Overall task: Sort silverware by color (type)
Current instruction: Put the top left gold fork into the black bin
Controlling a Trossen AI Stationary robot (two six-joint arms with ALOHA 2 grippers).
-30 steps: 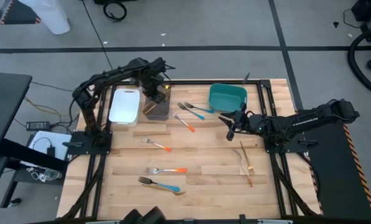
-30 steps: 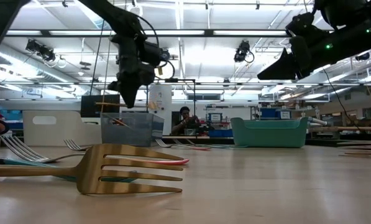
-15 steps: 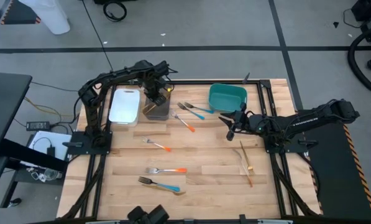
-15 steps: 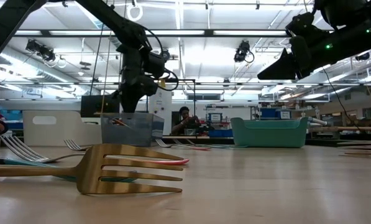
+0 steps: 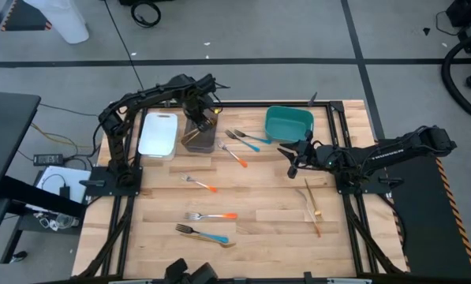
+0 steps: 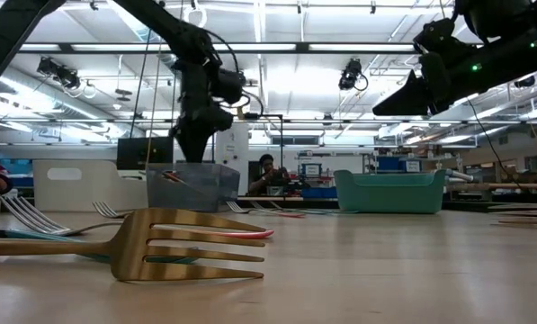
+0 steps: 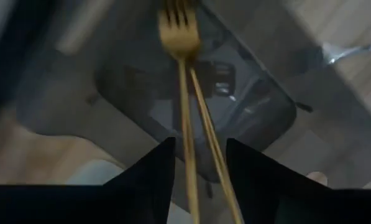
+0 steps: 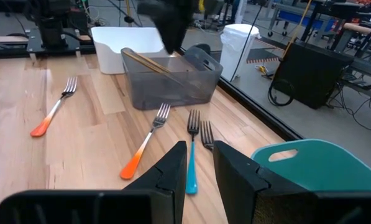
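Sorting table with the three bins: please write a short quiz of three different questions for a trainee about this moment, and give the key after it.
1. True or false: the left gripper is above the grey bin.
2. Which bin stands nearest the right gripper? A) white bin B) teal bin C) grey bin
3. Fill in: the fork lying alone near the middle of the table has an ______ handle.

Key:
1. True. The left wrist view shows its fingers apart above the grey bin, where gold utensils lie.
2. B
3. orange
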